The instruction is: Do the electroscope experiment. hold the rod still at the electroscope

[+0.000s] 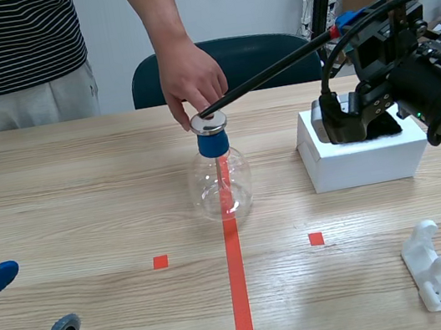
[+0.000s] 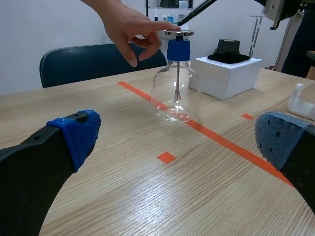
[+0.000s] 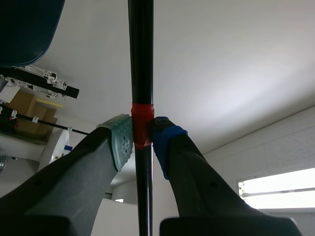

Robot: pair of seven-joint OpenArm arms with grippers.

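Keeping the rod point(image 1: 273, 71) motionless matters: the right tool point(image 3: 141, 133) is clenched on its red band, its tip at the electroscope point(image 1: 220, 173) cap, beside a person's hand point(image 1: 193, 76). The left tool point(image 2: 179, 137) lies released, well short of the electroscope.

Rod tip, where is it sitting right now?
In the scene view the rod slants down from the right gripper to the metal disc atop the glass flask at mid-table, beside a person's hand.
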